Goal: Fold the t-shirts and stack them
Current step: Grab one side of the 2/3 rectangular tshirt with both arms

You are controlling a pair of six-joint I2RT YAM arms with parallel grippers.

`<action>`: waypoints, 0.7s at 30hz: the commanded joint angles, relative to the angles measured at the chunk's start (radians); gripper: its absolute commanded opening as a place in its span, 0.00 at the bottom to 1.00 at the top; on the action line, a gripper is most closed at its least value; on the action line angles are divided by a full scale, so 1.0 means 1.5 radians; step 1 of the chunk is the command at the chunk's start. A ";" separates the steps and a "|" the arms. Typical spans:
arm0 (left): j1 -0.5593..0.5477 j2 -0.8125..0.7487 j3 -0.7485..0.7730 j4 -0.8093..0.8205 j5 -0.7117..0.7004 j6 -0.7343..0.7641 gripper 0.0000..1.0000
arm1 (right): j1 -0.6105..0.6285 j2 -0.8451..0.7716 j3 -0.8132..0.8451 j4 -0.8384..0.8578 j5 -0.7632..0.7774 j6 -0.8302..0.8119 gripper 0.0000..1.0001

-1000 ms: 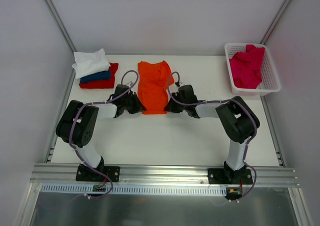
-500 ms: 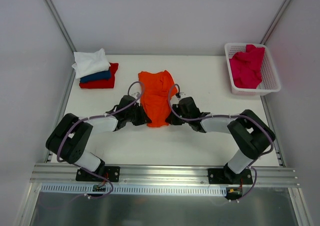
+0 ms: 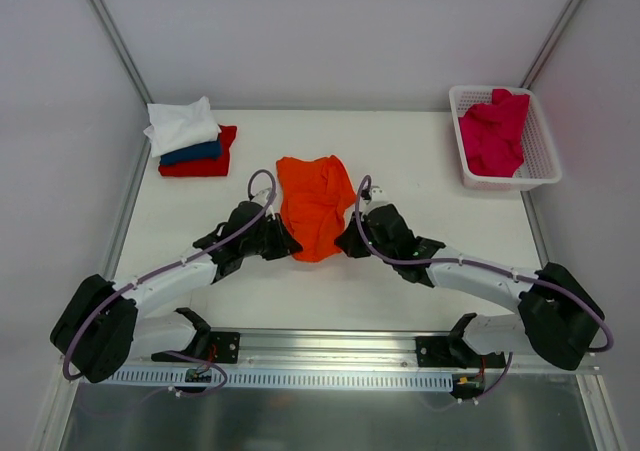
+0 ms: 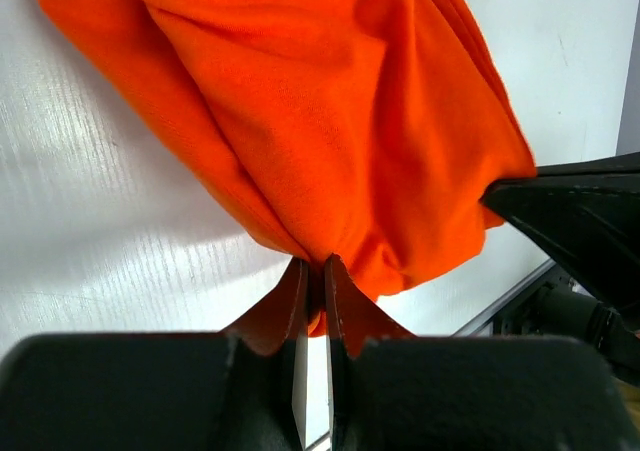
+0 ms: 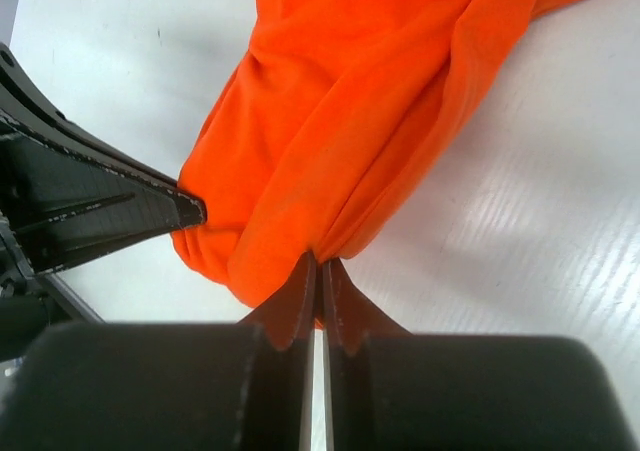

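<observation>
While both arms reach forward low over the white surface [image 3: 430, 196], the orange t-shirt [image 3: 315, 206] lies bunched lengthwise near the middle, its near end pinched from 2 sides. The left end effector [image 3: 283, 243] is closed tight on the near-left corner of that cloth. In the left wrist view its 2 fingers [image 4: 280, 321] squeeze a thin fold of orange with almost no gap between them. The right end effector [image 3: 347, 243] is likewise clamped on the near-right corner, and the right wrist view shows a gathered fold nipped between its tips. Each wrist view also catches the other arm's black finger at the cloth's opposite edge. The far part of the shirt rests wrinkled on the surface. At the far left sits a stack of 3 folded shirts, with the white t-shirt [image 3: 182, 124] on top, the dark blue t-shirt [image 3: 192, 153] beneath it and the red t-shirt [image 3: 207, 165] at the bottom. At the far right, the crimson-pink t-shirt [image 3: 493, 131] lies crumpled in the white basket [image 3: 541, 167]
</observation>
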 commanded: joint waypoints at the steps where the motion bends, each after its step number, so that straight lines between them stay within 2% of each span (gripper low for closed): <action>1: -0.004 -0.011 0.038 -0.028 -0.026 0.002 0.00 | 0.003 -0.033 0.045 -0.056 0.052 -0.021 0.00; 11: 0.006 -0.007 0.132 -0.076 -0.063 0.043 0.00 | -0.013 -0.025 0.118 -0.090 0.072 -0.063 0.00; 21: 0.069 0.046 0.212 -0.100 -0.040 0.087 0.00 | -0.067 0.032 0.184 -0.094 0.044 -0.097 0.00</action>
